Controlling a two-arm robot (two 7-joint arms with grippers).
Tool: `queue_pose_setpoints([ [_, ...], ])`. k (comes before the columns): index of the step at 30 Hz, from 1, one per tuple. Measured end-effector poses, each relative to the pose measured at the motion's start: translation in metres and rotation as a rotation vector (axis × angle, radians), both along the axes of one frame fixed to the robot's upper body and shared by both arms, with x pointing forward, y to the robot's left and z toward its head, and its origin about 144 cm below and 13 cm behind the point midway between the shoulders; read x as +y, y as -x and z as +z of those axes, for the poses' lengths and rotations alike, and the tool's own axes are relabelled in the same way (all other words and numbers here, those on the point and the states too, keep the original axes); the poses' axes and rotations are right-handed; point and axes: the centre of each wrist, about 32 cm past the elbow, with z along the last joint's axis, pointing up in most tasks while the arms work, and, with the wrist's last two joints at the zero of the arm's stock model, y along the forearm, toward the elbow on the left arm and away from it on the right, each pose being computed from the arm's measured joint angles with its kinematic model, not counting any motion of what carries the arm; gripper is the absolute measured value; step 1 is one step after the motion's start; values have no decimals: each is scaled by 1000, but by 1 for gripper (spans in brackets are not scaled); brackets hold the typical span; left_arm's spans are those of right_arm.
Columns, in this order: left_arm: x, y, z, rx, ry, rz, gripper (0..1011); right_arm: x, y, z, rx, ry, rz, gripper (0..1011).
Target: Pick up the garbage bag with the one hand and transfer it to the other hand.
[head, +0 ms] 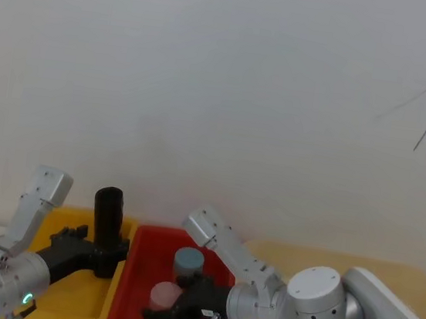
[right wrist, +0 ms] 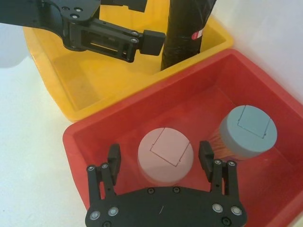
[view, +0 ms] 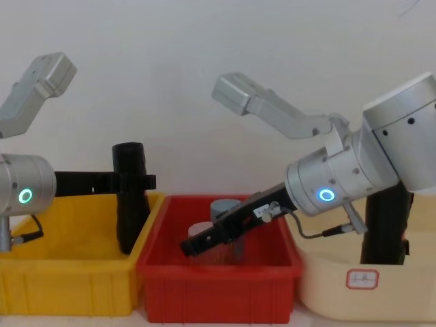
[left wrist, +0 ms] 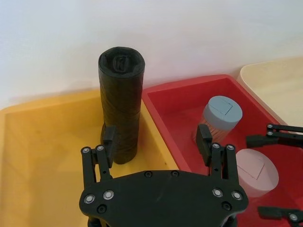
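The garbage bag, a black wrinkled roll, stands upright at the yellow bin's inner corner, also seen from the head and chest. My left gripper, on the green-lit arm, is open wide at mid-height of the roll. One fingertip sits close against the roll's side, and the other hangs over the red bin. My right gripper, on the blue-lit arm, is open low in the red bin, with its fingers either side of a pink cylinder.
A grey-blue cylinder stands beside the pink one in the red bin. Right of it is a cream bin holding another black roll, partly behind my right arm. The yellow and red bins touch, and a white wall rises close behind them.
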Motion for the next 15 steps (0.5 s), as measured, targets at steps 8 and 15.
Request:
queue_pose_setpoints([
  [8,0,0,0,0,0,0,1002,3,-3,-3,7,3,7,928],
  [15,0,0,0,0,0,0,1002,5,-4,-4,9,4,11,765],
])
